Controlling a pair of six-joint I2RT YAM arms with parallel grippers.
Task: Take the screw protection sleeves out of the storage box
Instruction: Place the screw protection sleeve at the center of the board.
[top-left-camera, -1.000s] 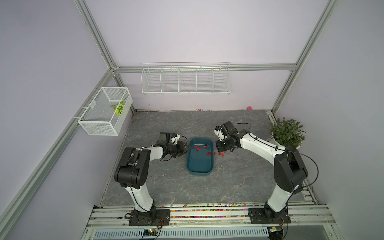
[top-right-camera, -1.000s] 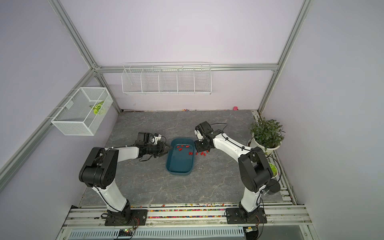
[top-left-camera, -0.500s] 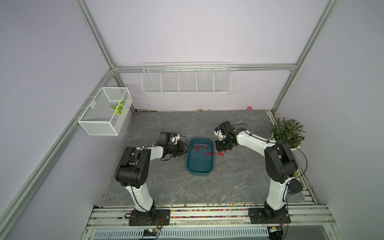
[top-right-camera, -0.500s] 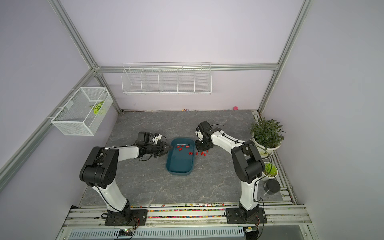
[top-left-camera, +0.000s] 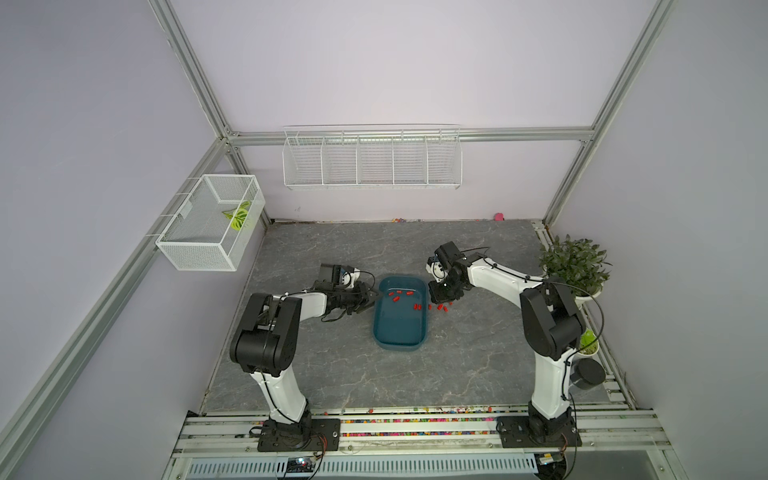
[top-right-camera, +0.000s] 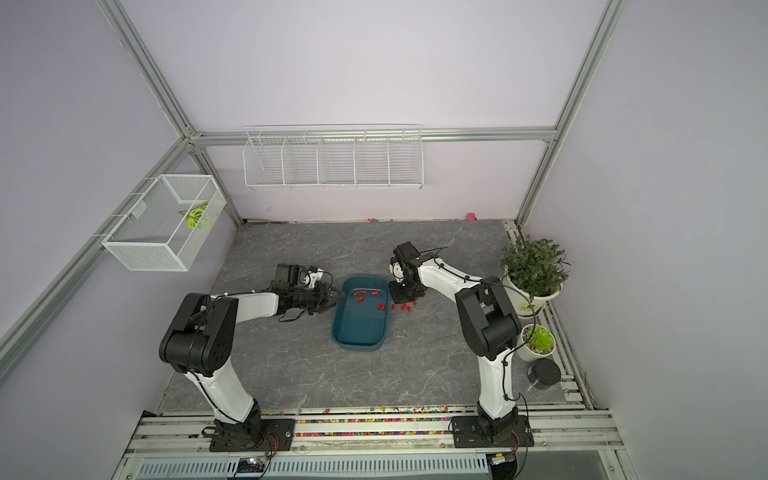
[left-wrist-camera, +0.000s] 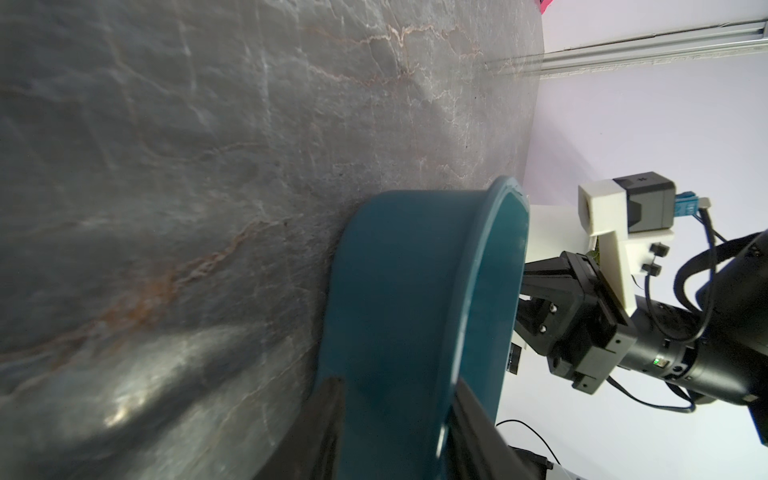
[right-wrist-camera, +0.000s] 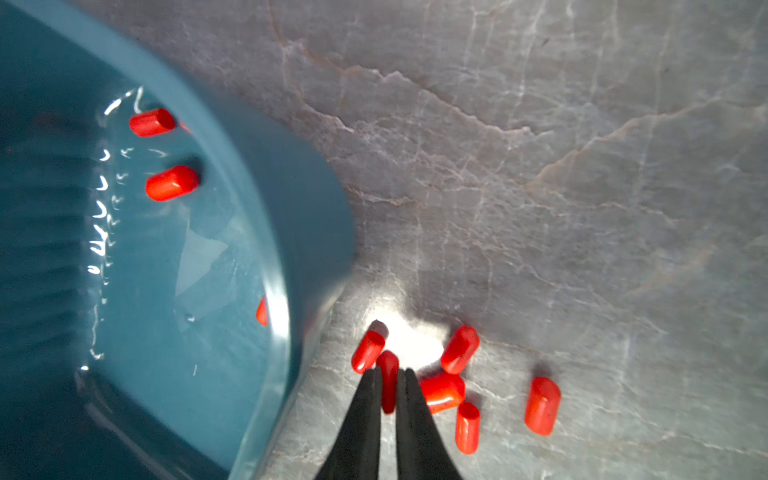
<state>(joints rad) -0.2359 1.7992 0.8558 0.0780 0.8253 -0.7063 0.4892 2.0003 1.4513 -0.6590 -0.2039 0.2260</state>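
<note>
Both top views: the dark teal plastic storage box (top-left-camera: 399, 332) holds about six tiny red cylindrical screw protection sleeves (top-left-camera: 400, 292); five lie just outside its wall. Left wrist: left gripper (left-wrist-camera: 397, 382) clamps its rim. Right wrist: right gripper (right-wrist-camera: 390, 374), nearly closed, pinches one sleeve (right-wrist-camera: 387, 365) outside it

Storage box (right-wrist-camera: 124, 270) runs off the picture's edge in the right wrist view, its outer wall a blur. A half-hidden sleeve (right-wrist-camera: 262, 311) peeks from behind the box rim. Right gripper (right-wrist-camera: 390, 372) is cropped at the edge, fingers covering the flanks of the pinched sleeve (right-wrist-camera: 387, 361) just outside the box. Left wrist view: the box wall hides everything inside; left gripper (left-wrist-camera: 397, 382) soft, cropped. In both top views the screw protection sleeves (top-left-camera: 398, 295) (top-right-camera: 361, 296) are specks, count uncertain.
</note>
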